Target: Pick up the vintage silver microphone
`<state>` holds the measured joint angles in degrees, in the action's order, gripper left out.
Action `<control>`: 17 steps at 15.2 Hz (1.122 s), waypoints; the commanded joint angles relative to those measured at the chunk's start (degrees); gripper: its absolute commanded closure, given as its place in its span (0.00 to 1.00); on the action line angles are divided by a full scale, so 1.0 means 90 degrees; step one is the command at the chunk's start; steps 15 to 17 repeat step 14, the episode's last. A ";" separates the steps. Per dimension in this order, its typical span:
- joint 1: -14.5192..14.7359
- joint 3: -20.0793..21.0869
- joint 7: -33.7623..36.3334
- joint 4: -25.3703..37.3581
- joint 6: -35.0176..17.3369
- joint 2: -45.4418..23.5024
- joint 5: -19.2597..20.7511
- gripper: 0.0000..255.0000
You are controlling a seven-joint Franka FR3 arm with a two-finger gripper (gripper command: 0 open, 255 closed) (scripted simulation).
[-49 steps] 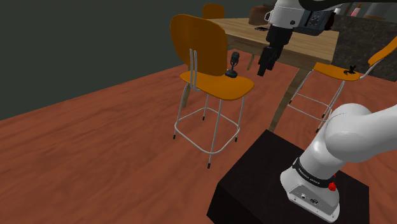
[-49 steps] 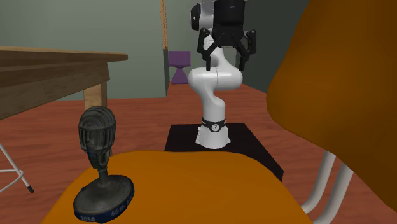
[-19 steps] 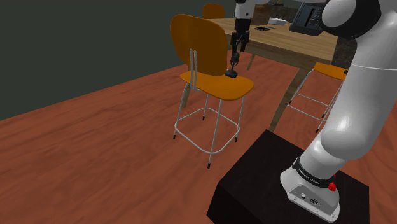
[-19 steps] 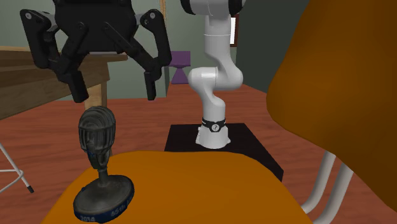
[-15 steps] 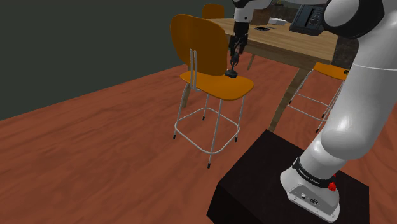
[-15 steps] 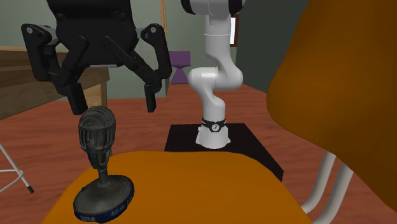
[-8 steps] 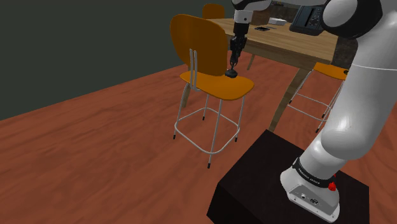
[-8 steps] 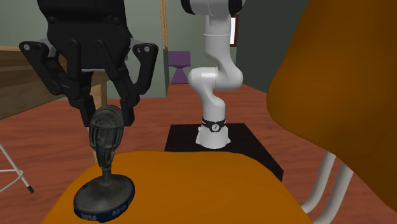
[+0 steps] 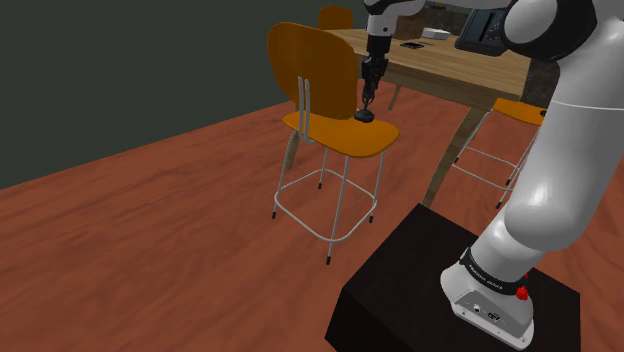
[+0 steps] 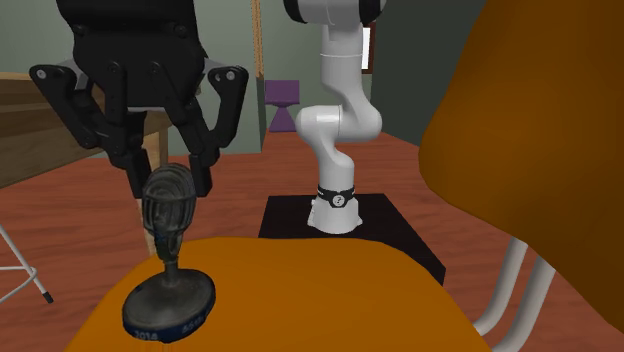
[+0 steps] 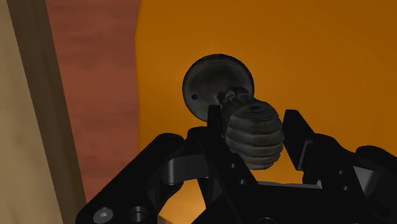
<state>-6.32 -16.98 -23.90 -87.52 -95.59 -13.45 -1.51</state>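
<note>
One reddish-brown wooden floor (image 9: 150, 230) spread under everything you were working over, with a dark grey-green wall (image 9: 120, 70) behind it. Your white arm with dark joints (image 9: 570, 150) rose from the black box stand (image 9: 420, 290) at the shoulder view's lower right. It reached up and to the left, past the edge of the light wooden tabletop (image 9: 470, 65). In front of that tabletop stood an orange moulded chair on thin metal legs (image 9: 310, 65). A second orange chair (image 9: 530, 108) stood further to the shoulder view's right.

Your all-black gripper (image 9: 368, 95) (image 10: 170, 188) (image 11: 254, 116) pointed down over the nearer chair's seat (image 10: 300, 290). Its two fingers (image 11: 215, 121) were closed in on the ribbed, rounded head (image 11: 254, 137) of the dark grey vintage microphone (image 10: 168, 240), one on each side. In the wrist view one finger lay flush against the head and the other sat right at its opposite side, so you had the microphone clamped by its head.

The microphone stood nearly upright, leaning slightly in the second exterior view, on the side of the seat towards the tabletop. Its round base (image 11: 213, 83), ringed by a blue band with pale numerals, was down at the seat. You could not tell from these views whether the base rested on the surface or hung just clear of it.
</note>
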 commanded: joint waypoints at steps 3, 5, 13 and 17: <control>-0.0075 -0.0056 -0.0022 0.0357 0.0260 -0.0052 0.0024 1.00; -0.0084 -0.0061 -0.0031 0.0561 0.0441 -0.0076 0.0017 1.00; -0.0142 -0.0072 -0.0073 0.1390 0.1121 -0.0228 -0.0026 1.00; -0.0142 -0.0072 -0.0073 0.1389 0.1121 -0.0227 -0.0026 1.00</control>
